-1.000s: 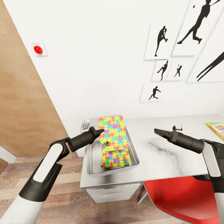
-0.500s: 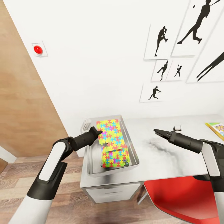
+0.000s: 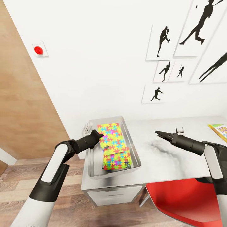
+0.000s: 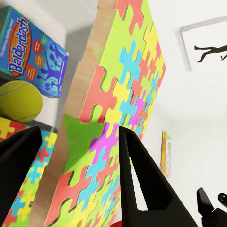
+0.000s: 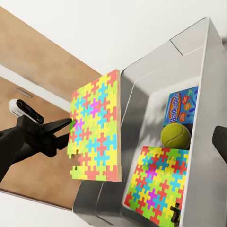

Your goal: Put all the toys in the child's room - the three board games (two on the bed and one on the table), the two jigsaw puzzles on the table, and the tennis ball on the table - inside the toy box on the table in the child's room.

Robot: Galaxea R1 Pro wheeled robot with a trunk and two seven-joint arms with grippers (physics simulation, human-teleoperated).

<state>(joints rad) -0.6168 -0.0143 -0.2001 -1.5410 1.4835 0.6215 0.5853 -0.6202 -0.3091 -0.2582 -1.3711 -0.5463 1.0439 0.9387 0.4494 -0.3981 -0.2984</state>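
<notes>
My left gripper (image 3: 101,135) is shut on the edge of a multicoloured jigsaw puzzle (image 3: 111,136), holding it tilted over the grey toy box (image 3: 90,157) at the table's (image 3: 170,157) left end. The second jigsaw puzzle (image 3: 116,160) lies flat in the box's near end. In the right wrist view the tennis ball (image 5: 176,135) and a blue board game (image 5: 182,106) rest inside the box behind the held puzzle (image 5: 97,127). My right gripper (image 3: 157,133) hovers open over the middle of the table. A yellow board game (image 3: 220,129) lies at the table's right edge.
A red chair (image 3: 186,201) stands under the table's near edge on the right. The white drawer unit (image 3: 113,194) sits below the box. A brown wooden door (image 3: 22,110) and a red wall button (image 3: 38,49) are to the left. A small white camera (image 3: 180,129) sits on my right wrist.
My left gripper has drawn back and down a little, bringing the held puzzle lower into the toy box. The right arm has stayed put.
</notes>
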